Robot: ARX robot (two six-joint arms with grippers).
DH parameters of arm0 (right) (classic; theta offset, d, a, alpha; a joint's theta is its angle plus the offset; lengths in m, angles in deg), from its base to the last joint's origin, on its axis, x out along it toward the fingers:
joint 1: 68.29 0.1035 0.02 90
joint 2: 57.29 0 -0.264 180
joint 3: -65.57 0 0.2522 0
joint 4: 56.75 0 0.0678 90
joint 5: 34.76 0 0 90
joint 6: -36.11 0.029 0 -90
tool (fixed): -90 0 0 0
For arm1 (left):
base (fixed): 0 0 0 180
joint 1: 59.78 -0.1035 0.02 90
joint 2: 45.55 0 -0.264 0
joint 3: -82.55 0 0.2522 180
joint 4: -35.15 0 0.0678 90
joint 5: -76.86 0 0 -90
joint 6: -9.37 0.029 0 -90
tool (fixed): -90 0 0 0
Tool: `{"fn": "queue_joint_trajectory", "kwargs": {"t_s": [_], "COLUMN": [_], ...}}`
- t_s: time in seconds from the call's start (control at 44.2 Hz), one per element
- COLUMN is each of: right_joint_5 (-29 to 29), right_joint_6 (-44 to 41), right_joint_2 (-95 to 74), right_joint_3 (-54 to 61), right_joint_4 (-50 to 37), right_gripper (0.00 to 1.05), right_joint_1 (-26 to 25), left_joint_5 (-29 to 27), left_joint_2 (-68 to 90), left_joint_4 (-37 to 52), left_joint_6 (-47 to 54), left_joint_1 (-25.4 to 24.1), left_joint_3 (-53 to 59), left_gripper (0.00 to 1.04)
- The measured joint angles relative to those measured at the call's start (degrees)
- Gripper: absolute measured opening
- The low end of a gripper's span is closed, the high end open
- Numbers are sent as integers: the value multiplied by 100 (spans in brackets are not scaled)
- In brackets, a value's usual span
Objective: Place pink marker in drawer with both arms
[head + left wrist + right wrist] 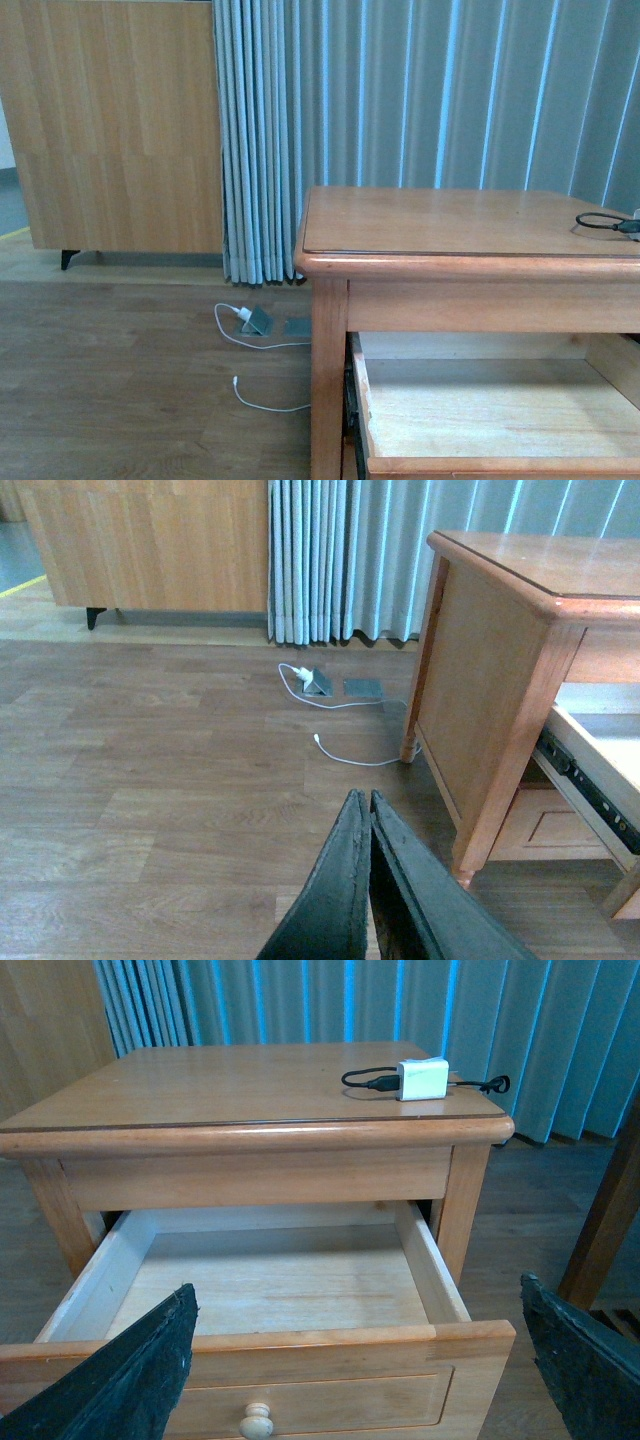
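The honey-brown wooden nightstand [450, 220] carries a looped black cable [600, 222] and a small white charger block [423, 1078] near its right edge. A thin white cable [262, 408] lies on the brown plank floor [120, 380] to its left.

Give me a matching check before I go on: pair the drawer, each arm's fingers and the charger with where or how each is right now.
Things:
1. drawer
2. left arm's fingers
3. right arm's fingers
4. white charger block

States and places:
a. sitting on top of the nightstand
b. pulled out, nothing lying inside
c. pressed together, holding nothing
d. spread wide apart

Pairs: 1-b, 2-c, 3-d, 4-a
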Motion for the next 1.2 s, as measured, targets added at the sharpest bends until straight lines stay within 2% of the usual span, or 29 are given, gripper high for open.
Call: {"fn": "queue_joint_trajectory", "kwargs": {"t_s": [0.249,0.362,0.407,0.452,0.565,0.746,0.814,1.199], "right_joint_5": [22,962,1097,1215,1220,883,713,-46], "right_joint_6": [0,-339,-422,-557,-632,-612,-560,-142], "right_joint_2": [-4,-374,-557,-1049,-2288,-4363,-5010,-7390], "right_joint_3": [-2,-472,-553,-614,-881,-1445,-1672,-2802], "right_joint_4": [11,1451,1753,1956,1790,911,638,-426], "right_gripper": [96,96,96,96,96,96,96,96], "right_joint_1": [-2,-94,-94,-98,-98,267,398,986], "left_joint_5": [0,2,7,2,4,4,2,4], "left_joint_2": [-2,-2,-2,-4,-4,-4,-4,-4], "left_joint_4": [0,0,0,0,0,0,0,0], "left_joint_6": [-2,0,0,0,2,11,9,9], "left_joint_1": [0,0,0,0,0,0,0,0], "left_joint_3": [0,0,0,0,0,0,0,0], "left_gripper": [7,24,30,40,64,101,98,99]}}
